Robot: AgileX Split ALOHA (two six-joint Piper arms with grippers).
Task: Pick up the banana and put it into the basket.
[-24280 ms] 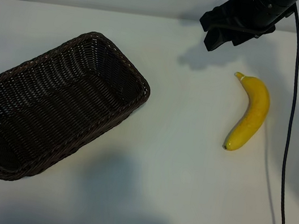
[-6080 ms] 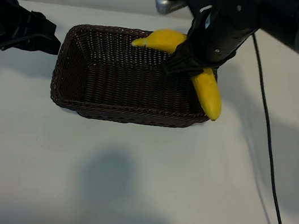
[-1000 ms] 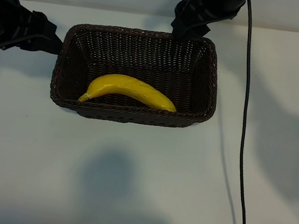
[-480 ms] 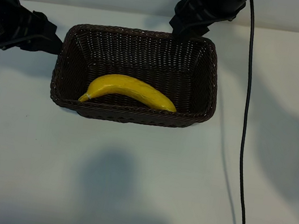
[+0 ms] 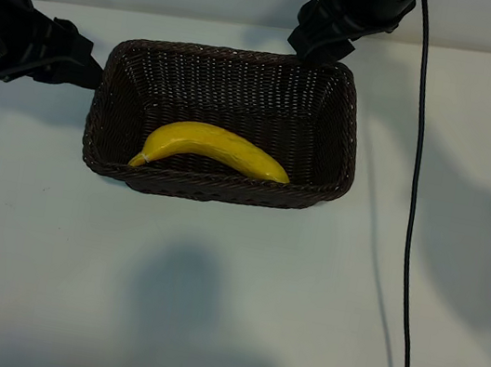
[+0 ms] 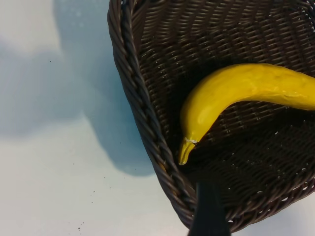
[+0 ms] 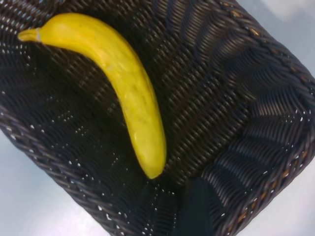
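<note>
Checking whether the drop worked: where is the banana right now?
In the exterior view the banana lies inside the basket, along its near wall, stem toward the left arm's side; neither gripper touches it.

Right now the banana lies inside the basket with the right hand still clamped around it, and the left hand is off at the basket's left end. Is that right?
Not quite. The banana does lie inside the basket, but the right hand is not clamped on it: the exterior view shows it empty above the basket's far rim, clear of the fruit. The left hand is at the basket's left end, as you say.
</note>
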